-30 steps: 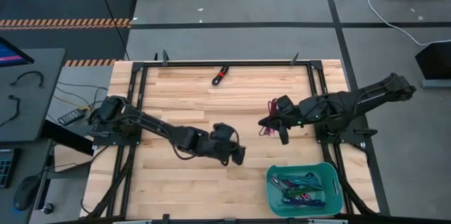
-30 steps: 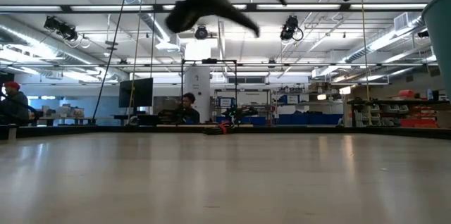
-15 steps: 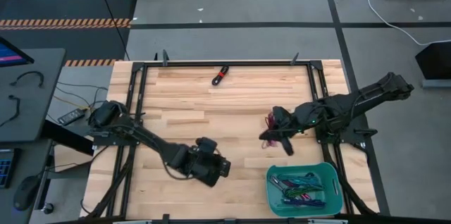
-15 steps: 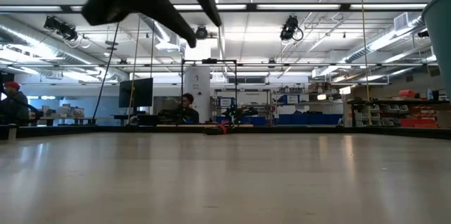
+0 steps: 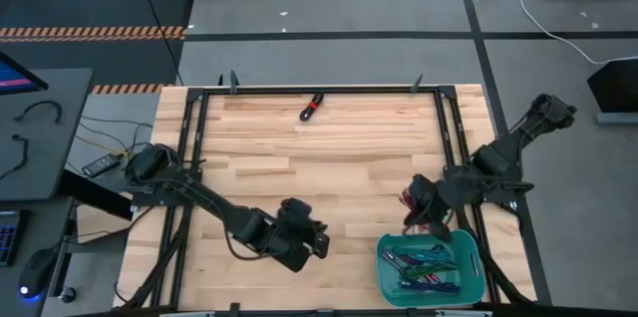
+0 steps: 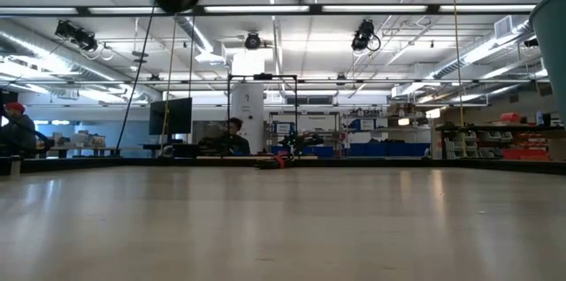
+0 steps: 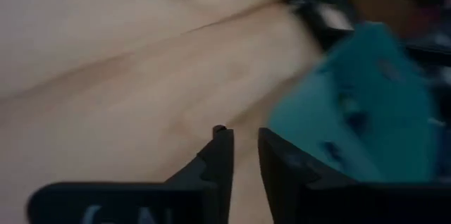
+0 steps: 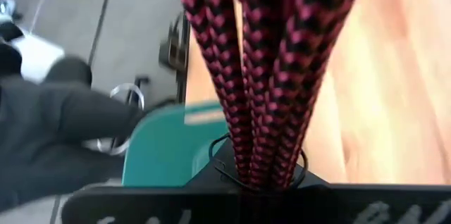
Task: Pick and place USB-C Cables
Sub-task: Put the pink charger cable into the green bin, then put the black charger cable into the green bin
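Observation:
My right gripper (image 5: 423, 213) is shut on a red-black USB-C cable (image 5: 411, 200) and holds it in the air just beyond the far rim of the teal bin (image 5: 469, 257). In the right wrist view the cable (image 8: 271, 55) fills the middle as several braided strands. The bin holds several coloured cables (image 5: 424, 265). Another red-black cable (image 5: 312, 106) lies flat on the table near its far edge. My left gripper (image 5: 315, 241) hovers near the table's front, left of the bin, with a narrow gap and nothing between its fingers (image 7: 220, 155). My right gripper pinches the folded red-black bundle between its two fingers, several strands together (image 8: 262, 164). The strands run straight out along the fingers. The bundle is lifted clear of the table; which end of it the fingers have is hidden by the gripper.
The teal bin (image 7: 366, 111) stands at the near right corner, just right of my left gripper. Black frame rails (image 5: 194, 158) run along the table's left, right and far sides. The wood in the table's middle (image 5: 319, 167) is bare. People sit far behind the table (image 6: 234, 132).
My right gripper has carried the red-black cable from the table's middle right toward the near edge, up to the teal bin. My left gripper has drawn back toward the near edge and a little toward the left.

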